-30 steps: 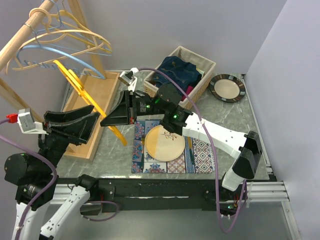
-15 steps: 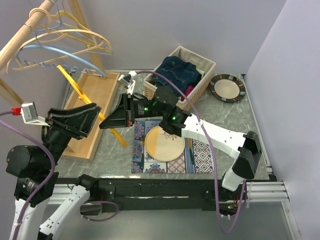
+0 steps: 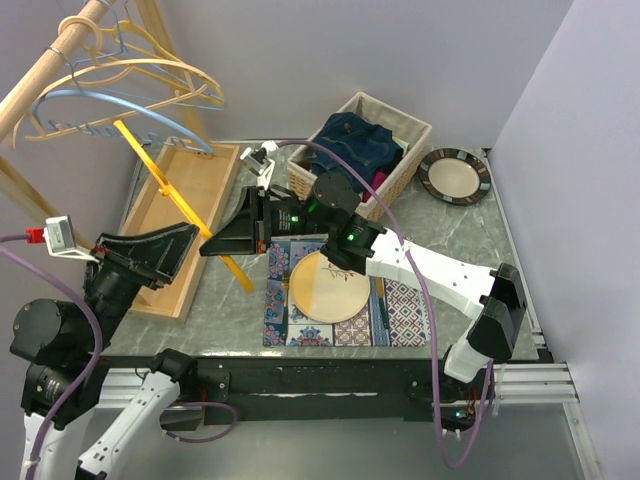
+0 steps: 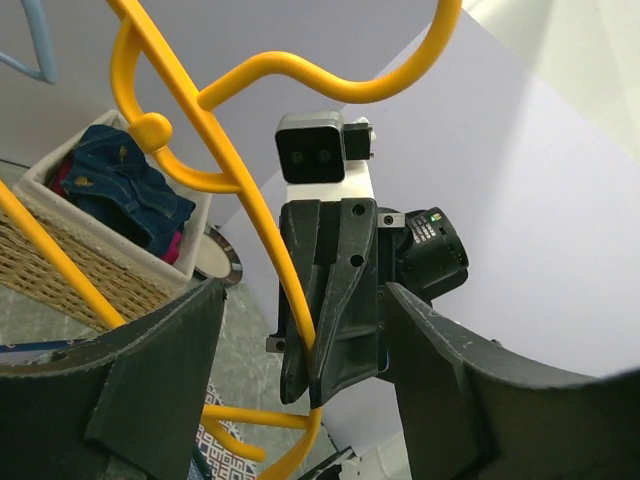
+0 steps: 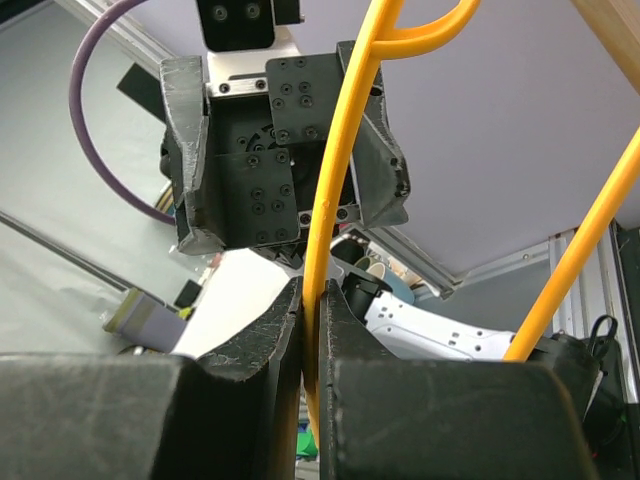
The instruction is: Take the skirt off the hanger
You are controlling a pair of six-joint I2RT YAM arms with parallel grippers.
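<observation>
A bare yellow hanger (image 3: 160,180) slants from the rack down over the table. My right gripper (image 3: 207,246) is shut on the hanger's thin bar (image 5: 345,120), which is pinched between the fingers (image 5: 311,292). My left gripper (image 3: 185,240) stands open just left of it. In the left wrist view the hanger (image 4: 240,200) and the right gripper's fingers pass between my wide-apart left fingers (image 4: 305,300) without touching them. The skirt (image 3: 355,140), blue denim, lies crumpled in the wicker basket (image 3: 405,165), and shows again in the left wrist view (image 4: 120,190).
A wooden rail with several hangers (image 3: 130,85) crosses the top left. A wooden tray (image 3: 195,195) lies under the yellow hanger. A cream plate (image 3: 330,287) sits on a patterned mat (image 3: 400,305). A dark-rimmed plate (image 3: 455,175) is at the back right.
My left gripper sank a little, and its jaws widened slightly. The right gripper keeps its hold on the yellow hanger, almost still.
</observation>
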